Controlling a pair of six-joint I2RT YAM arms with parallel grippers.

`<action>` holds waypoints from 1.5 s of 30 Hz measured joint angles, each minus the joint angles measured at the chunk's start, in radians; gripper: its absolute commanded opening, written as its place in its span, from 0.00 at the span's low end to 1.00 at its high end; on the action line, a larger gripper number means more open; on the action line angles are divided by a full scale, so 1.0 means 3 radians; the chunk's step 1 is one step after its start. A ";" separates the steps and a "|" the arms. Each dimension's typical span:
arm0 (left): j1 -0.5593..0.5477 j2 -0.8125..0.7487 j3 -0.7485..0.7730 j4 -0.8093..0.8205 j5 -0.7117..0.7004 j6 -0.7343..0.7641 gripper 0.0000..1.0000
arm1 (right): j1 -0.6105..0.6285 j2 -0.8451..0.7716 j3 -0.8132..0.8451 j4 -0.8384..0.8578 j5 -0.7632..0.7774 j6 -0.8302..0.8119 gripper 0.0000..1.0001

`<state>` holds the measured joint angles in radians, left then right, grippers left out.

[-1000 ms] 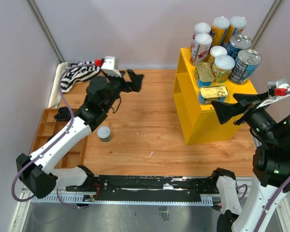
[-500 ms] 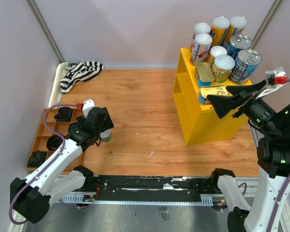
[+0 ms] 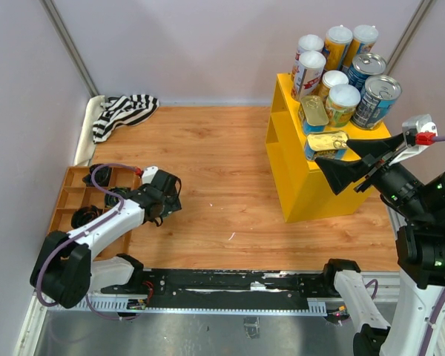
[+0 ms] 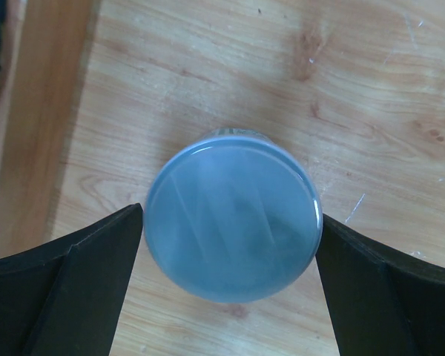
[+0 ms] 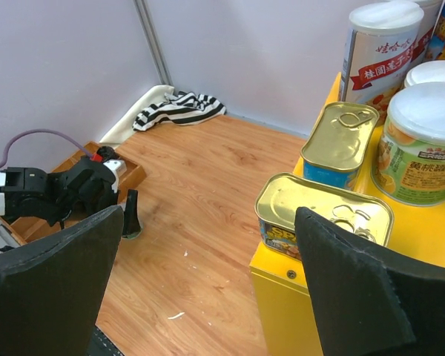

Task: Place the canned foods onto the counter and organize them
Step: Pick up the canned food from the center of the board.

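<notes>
A small can with a pale blue-white lid (image 4: 233, 215) stands on the wooden tabletop beside the tray. My left gripper (image 4: 228, 222) is open and straddles it, one black finger (image 4: 74, 282) on each side. From above, the left gripper (image 3: 167, 203) hides this can. Several canned foods crowd the top of the yellow counter (image 3: 311, 185): white-lidded tubes (image 3: 308, 74), blue silver-topped cans (image 3: 377, 100) and flat gold tins (image 3: 328, 143). My right gripper (image 3: 347, 167) hangs open and empty beside the nearest gold tin (image 5: 322, 211), at the counter's front corner (image 5: 282, 311).
A brown wooden compartment tray (image 3: 67, 200) with dark lumps (image 3: 81, 217) lies just left of the left gripper. A black-and-white striped cloth (image 3: 122, 111) sits in the far left corner. Grey walls close in on both sides.
The left arm swung from the back of the table down to the can by the tray and now straddles it. The right gripper drifted slightly; both stayed open.
</notes>
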<state>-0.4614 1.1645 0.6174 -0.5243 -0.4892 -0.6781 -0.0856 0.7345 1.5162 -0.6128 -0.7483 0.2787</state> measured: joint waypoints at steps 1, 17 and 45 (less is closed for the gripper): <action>0.0000 0.0057 -0.0020 0.0043 0.0027 -0.0004 1.00 | 0.0000 -0.0004 -0.0011 -0.0006 0.0008 -0.0018 0.99; 0.0000 0.0312 -0.0080 0.0337 -0.0047 0.0019 0.43 | 0.0097 -0.0010 -0.0097 -0.0045 0.0065 -0.0142 0.99; -0.1050 0.0472 0.3148 -0.0994 0.1592 0.1882 0.00 | 0.0130 -0.0022 -0.0654 0.0674 -0.0689 0.0028 0.99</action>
<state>-0.7765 1.3060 1.5620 -0.8227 -0.0116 -0.1135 -0.0467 0.7280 1.3201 -0.4107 -0.9550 0.2871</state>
